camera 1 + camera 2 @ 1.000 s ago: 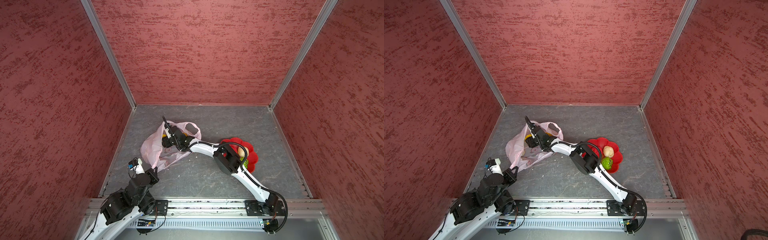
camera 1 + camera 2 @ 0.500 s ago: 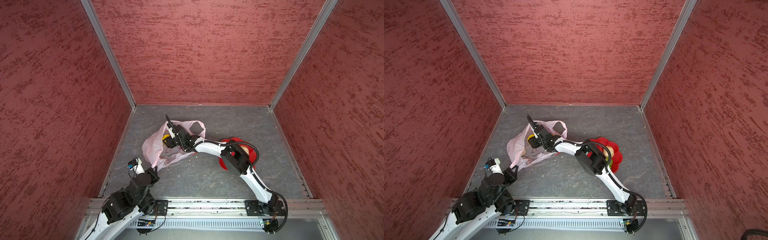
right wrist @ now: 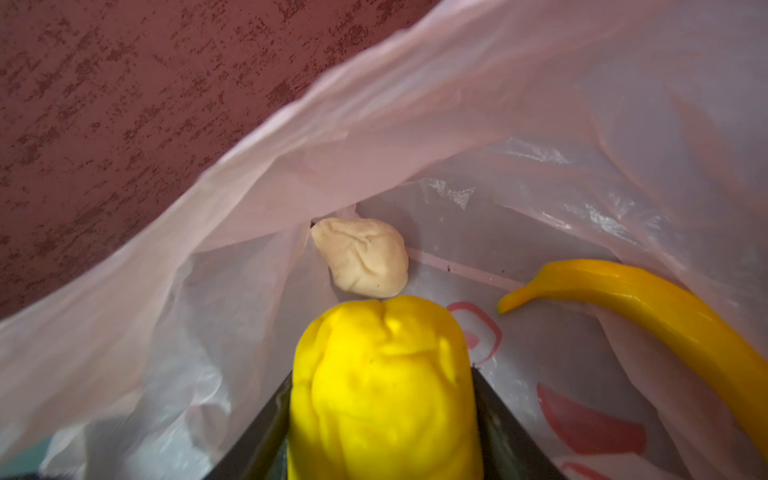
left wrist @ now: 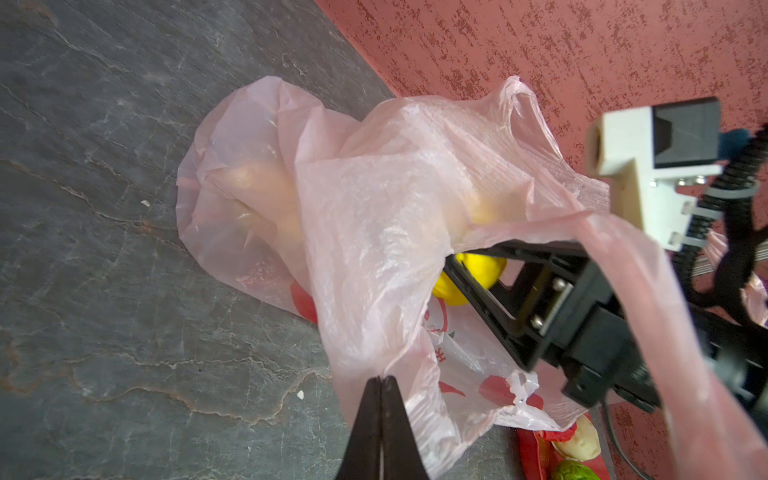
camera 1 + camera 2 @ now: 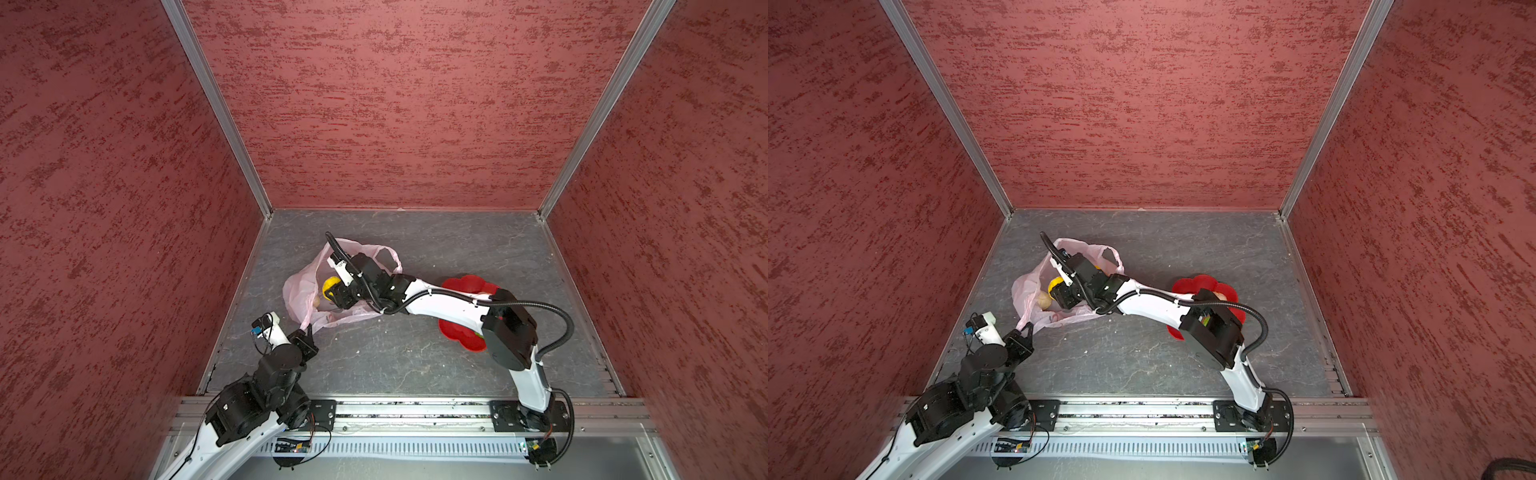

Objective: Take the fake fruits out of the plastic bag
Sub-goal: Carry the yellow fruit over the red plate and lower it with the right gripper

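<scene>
Left gripper [image 4: 380, 384]: nearest the base, jaws pressed together on a gathered edge of the plastic bag [image 4: 374, 199], film drawn taut.
Red plate [image 5: 461, 286]: right of the bag; holds one beige fruit [image 4: 582, 436] and one green fruit [image 4: 575, 471].
Plastic bag: pale pink, crumpled on the grey tabletop [image 5: 395, 357], mouth open.
Right gripper [image 3: 382, 374]: inside the mouth, jaws part-spread, clamping the yellow ball [image 3: 382, 407].
Beyond it, loose in the bag: beige ball [image 3: 361, 257] and banana [image 3: 644, 299].
</scene>
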Action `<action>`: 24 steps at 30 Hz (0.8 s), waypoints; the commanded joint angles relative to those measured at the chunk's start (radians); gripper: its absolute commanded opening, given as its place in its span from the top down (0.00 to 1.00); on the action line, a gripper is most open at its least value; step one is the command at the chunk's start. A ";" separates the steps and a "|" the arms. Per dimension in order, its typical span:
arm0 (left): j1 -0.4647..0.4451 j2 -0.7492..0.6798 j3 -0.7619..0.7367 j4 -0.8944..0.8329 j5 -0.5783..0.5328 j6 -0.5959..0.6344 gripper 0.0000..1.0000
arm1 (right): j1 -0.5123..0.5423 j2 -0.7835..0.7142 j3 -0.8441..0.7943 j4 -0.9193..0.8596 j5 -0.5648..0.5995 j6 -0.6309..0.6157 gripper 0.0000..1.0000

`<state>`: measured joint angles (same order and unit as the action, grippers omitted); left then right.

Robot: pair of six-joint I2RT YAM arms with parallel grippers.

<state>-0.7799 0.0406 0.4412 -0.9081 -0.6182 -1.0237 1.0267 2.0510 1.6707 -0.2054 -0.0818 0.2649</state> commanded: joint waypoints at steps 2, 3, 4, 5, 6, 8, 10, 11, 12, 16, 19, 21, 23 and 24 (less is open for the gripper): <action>0.001 0.002 -0.008 0.047 -0.038 0.040 1.00 | 0.013 -0.153 -0.010 -0.148 0.060 -0.047 0.62; 0.002 0.000 -0.014 0.054 -0.038 0.039 1.00 | 0.013 -0.179 -0.013 -0.177 0.064 -0.044 0.62; 0.002 -0.001 -0.020 0.061 -0.038 0.042 1.00 | 0.015 -0.212 -0.017 -0.203 0.067 -0.041 0.62; 0.001 -0.001 -0.025 0.068 -0.036 0.043 1.00 | 0.015 -0.239 -0.023 -0.222 0.069 -0.036 0.62; 0.002 -0.001 -0.026 0.075 -0.033 0.044 1.00 | 0.015 -0.273 -0.032 -0.238 0.074 -0.027 0.62; 0.001 0.002 -0.032 0.089 -0.027 0.050 1.00 | 0.015 -0.332 -0.055 -0.264 0.086 -0.010 0.62; 0.001 0.009 -0.033 0.102 -0.021 0.058 1.00 | 0.015 -0.396 -0.076 -0.294 0.117 0.010 0.62; 0.001 0.013 -0.033 0.105 -0.019 0.061 1.00 | 0.015 -0.424 -0.084 -0.306 0.132 0.018 0.62; 0.001 0.016 -0.033 0.109 -0.018 0.063 1.00 | 0.015 -0.457 -0.094 -0.321 0.151 0.026 0.62; 0.003 0.034 -0.032 0.122 -0.011 0.070 1.00 | 0.015 -0.585 -0.136 -0.372 0.237 0.044 0.62; 0.002 0.052 -0.031 0.134 -0.005 0.073 1.00 | 0.010 -0.689 -0.155 -0.430 0.330 0.057 0.62; 0.003 0.065 -0.030 0.138 -0.003 0.073 1.00 | -0.004 -0.748 -0.164 -0.471 0.388 0.065 0.62; 0.004 0.072 -0.030 0.138 -0.002 0.071 1.00 | -0.027 -0.793 -0.179 -0.511 0.439 0.073 0.62; 0.004 0.074 -0.032 0.137 -0.002 0.069 1.00 | -0.045 -0.814 -0.190 -0.527 0.462 0.076 0.62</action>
<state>-0.7799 0.1047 0.4114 -0.7910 -0.6270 -0.9710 1.0153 1.2881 1.5024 -0.6456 0.2493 0.3191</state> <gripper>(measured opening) 0.046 0.570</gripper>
